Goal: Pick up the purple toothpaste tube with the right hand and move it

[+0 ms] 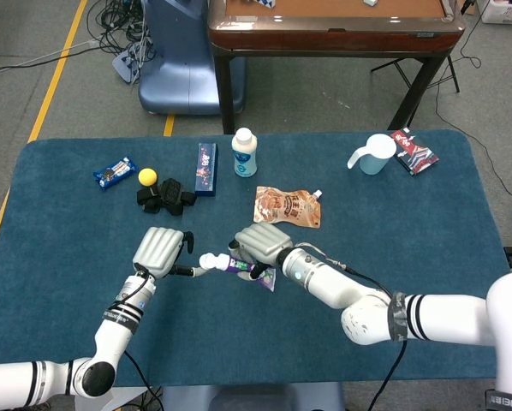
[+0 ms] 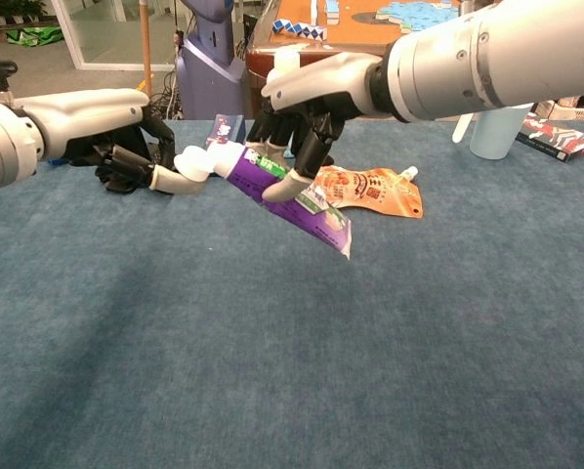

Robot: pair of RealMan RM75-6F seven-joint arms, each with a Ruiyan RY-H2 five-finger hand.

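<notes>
Above table, right hand (image 2: 307,117) grips purple toothpaste tube (image 2: 287,191); grip partly hidden.

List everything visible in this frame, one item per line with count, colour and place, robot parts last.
toothpaste tube: 1, purple with white cap, held above the table centre
snack pouch: 1, orange, centre of table
bottle: 1, white, upright, far centre
box: 1, blue, far centre-left
ball: 1, yellow, far left
black object: 1, beside the ball
snack packet: 1, blue, far left
jug: 1, pale blue, far right
packet: 1, red and dark, beside the jug
table: 1, blue cover
right hand: 1, grips the tube
left hand: 1, fingertip at the tube's cap
</notes>
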